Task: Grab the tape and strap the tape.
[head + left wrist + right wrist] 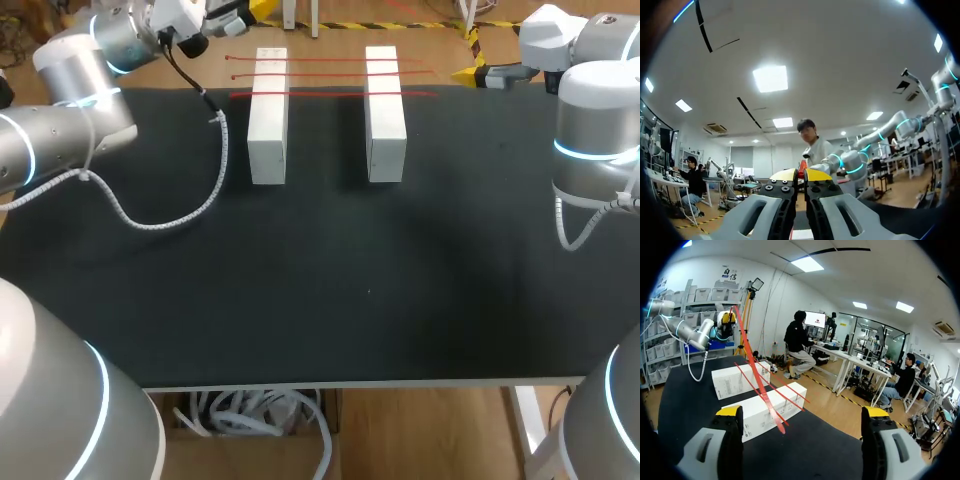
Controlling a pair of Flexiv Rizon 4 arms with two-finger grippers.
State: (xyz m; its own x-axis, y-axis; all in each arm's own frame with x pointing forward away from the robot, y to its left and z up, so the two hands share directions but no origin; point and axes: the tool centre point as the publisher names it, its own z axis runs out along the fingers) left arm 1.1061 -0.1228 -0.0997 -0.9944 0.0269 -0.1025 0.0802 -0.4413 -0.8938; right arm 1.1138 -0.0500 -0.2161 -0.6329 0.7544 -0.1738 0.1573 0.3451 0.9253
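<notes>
Left pincer [804, 174]: tips together, clamped on one end of the red tape [760, 376]. The tape's long axis runs toward the nearer right pincer [802, 412], whose fingers stand apart around its free end.

A table [400, 300] with a black cover fills most of the frame. In its upper middle part two white long blocks stand directly on the cover, the left block [268, 120] and the right block [385, 115], parallel and apart.

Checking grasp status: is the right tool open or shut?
Open. The right tool has its yellow fingertips wide apart, touching nothing.
</notes>
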